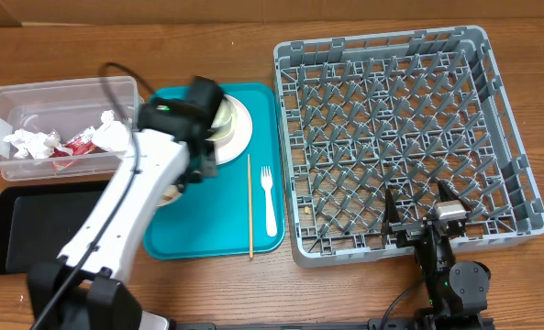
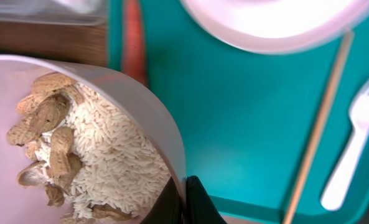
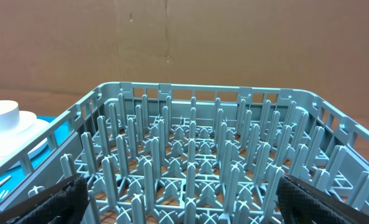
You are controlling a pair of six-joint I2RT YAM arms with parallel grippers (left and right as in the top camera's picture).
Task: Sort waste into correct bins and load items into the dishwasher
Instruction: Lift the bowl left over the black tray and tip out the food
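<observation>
My left gripper [image 2: 184,200] is shut on the rim of a pale pink bowl [image 2: 140,106] holding rice [image 2: 116,155] and beige scraps [image 2: 47,118], over the left of the teal tray. An orange carrot [image 2: 132,43] lies on the tray beside the bowl. In the overhead view the left gripper [image 1: 201,165] and its arm hide most of this bowl [image 1: 170,194]. A white plate [image 1: 241,128] with stacked dishes sits at the tray's back. The white fork [image 1: 269,197] lies on the tray's right. My right gripper [image 1: 427,223] is open and empty over the near edge of the grey dish rack [image 1: 400,137].
The clear tub [image 1: 33,96] at the far left holds white napkins [image 1: 33,142] and a red packet [image 1: 74,147]. The black tray [image 1: 24,229] lies in front of it. A thin wooden stick [image 1: 249,206] lies on the teal tray [image 1: 216,229] beside the fork.
</observation>
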